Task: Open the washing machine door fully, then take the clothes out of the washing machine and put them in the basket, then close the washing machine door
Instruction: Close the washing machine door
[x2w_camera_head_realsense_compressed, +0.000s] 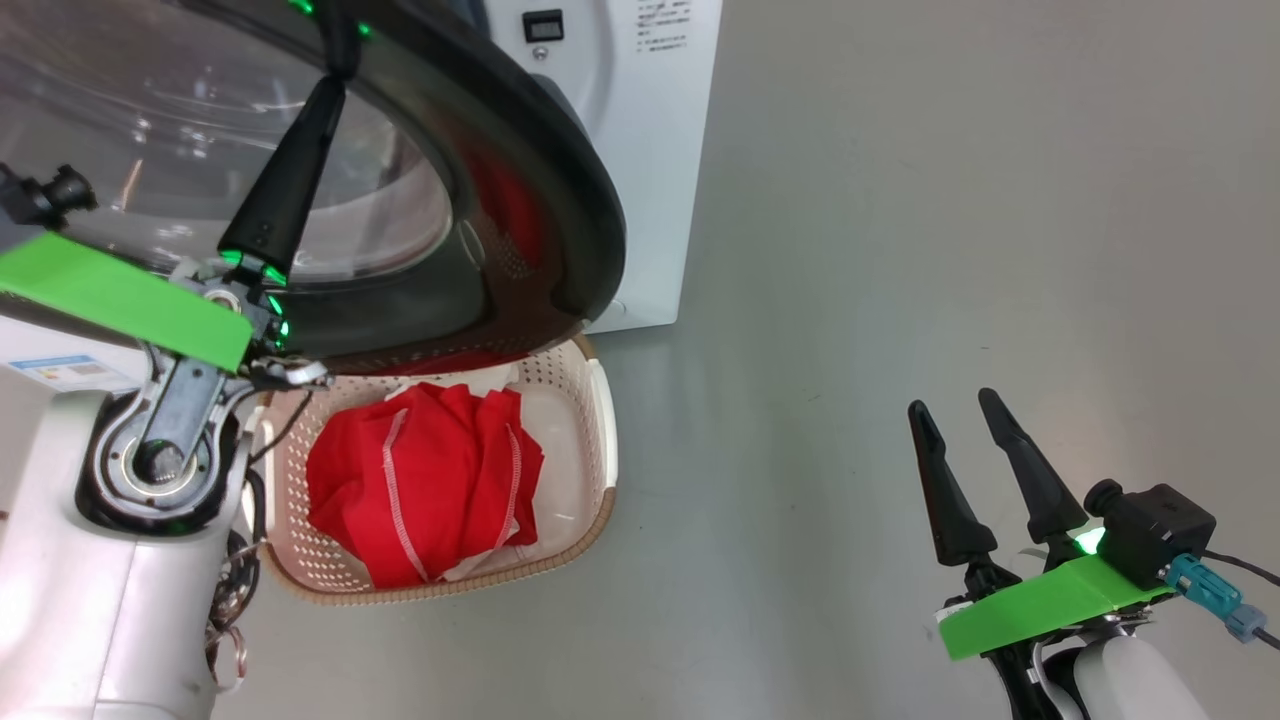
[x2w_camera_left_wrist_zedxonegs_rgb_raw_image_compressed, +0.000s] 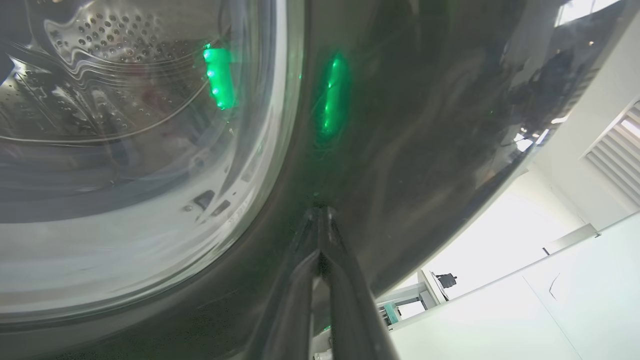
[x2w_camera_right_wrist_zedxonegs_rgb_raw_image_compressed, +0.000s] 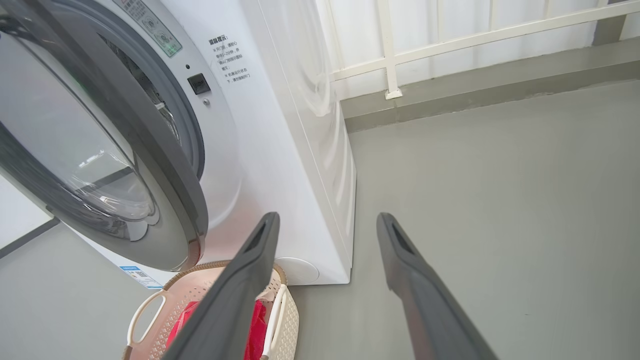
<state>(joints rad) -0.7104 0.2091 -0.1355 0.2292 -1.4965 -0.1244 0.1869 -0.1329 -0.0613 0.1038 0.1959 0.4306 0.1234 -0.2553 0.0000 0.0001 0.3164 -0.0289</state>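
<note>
Black fingers of left gripper (x2w_camera_head_realsense_compressed: 338, 50) closed on nothing, tips against rim of washing machine door (x2w_camera_head_realsense_compressed: 570, 200), far left | door standing part-open | red clothes (x2w_camera_head_realsense_compressed: 420, 480) in basket (x2w_camera_head_realsense_compressed: 603, 440), near, below door, beside washing machine (x2w_camera_head_realsense_compressed: 640, 120) | unloading judged done, door closing outstanding | right gripper (x2w_camera_head_realsense_compressed: 953, 402) spread wide, empty, near right

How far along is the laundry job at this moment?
Done: the clothes lie in the basket. In hand: the shut left pincer rests its tips against the black rim of the washing machine door, which stands ajar over the basket; the right pincer hangs open above the floor. Left: shutting the door on the washing machine.
</note>
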